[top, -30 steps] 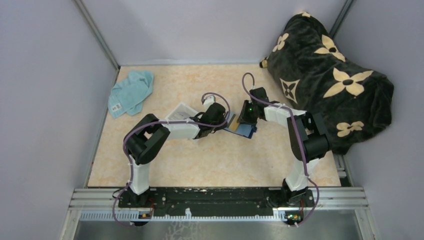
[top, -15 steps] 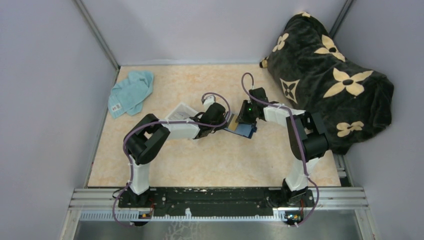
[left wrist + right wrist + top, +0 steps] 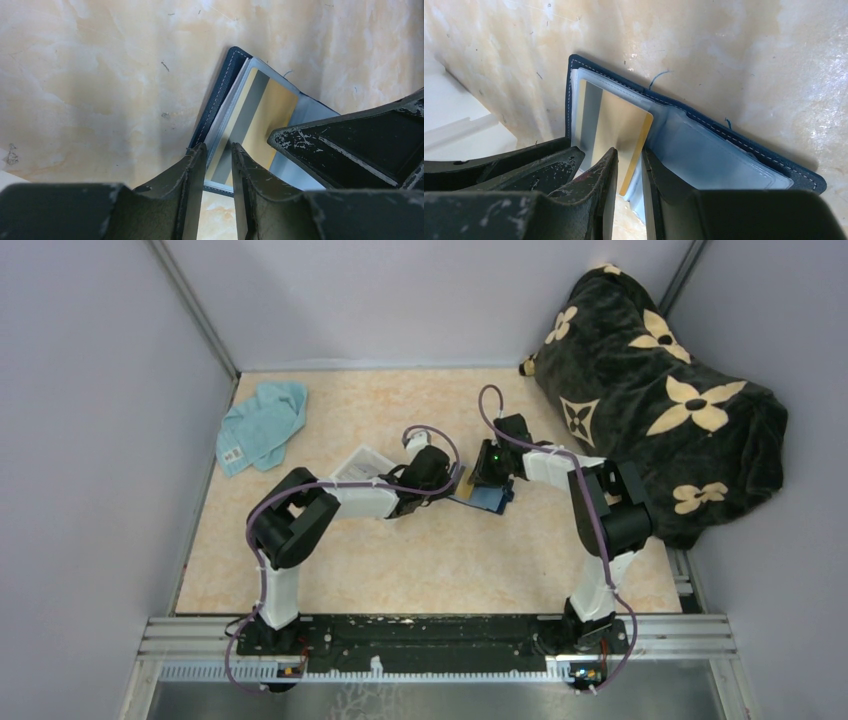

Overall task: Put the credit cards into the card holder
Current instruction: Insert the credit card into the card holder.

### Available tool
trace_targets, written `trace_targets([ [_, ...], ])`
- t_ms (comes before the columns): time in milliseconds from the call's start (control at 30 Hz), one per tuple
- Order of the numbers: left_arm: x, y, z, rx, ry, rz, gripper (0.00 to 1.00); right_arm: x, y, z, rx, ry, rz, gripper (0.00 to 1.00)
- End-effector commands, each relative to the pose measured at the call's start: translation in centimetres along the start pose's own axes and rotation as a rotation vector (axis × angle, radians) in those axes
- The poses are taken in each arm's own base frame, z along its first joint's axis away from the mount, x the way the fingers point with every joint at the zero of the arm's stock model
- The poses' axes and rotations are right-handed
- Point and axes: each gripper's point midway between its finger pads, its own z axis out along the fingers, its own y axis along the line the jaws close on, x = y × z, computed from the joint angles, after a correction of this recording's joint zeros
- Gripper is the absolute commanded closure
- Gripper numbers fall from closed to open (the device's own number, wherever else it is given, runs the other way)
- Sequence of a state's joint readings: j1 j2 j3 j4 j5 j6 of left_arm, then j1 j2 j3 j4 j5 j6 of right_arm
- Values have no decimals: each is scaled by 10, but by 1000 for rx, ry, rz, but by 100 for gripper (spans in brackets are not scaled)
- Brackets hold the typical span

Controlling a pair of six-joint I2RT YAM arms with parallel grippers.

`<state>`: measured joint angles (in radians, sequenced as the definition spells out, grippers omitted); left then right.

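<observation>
Basically, the left gripper (image 3: 218,147) has its jaws nearly closed, astride the left edge of the open navy card holder, with a yellow-grey credit card (image 3: 257,112) lying partly inside. The right gripper (image 3: 628,152) is down to a narrow slit over the middle of the card holder; can't tell if it grips. The card holder lies flat mid-surface (image 3: 420,560), with a teal cloth (image 3: 262,423) at 10 o'clock.
</observation>
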<state>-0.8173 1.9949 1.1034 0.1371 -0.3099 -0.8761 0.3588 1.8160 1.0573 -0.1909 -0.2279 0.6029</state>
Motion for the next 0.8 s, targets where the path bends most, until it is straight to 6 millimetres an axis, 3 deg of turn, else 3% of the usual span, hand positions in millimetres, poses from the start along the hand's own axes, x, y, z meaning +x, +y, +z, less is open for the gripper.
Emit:
trace_targets([
  [0,110,188,-36,-546,383,245,60,-14,21,-9,-31,-40,-54,74],
  [200,86,170,-47,-517,325,222,37,-21,30,-27,-50,-57,-137,65],
  [367,65,151,-53,-496,292,215,26,-29,34,-41,-47,-80,-189,62],
  [600,36,114,-63,-416,230,222,19,-35,40,-56,-53,-108,-233,61],
  [767,13,66,-70,-275,173,235,18,-45,50,-77,-73,-168,-265,61],
])
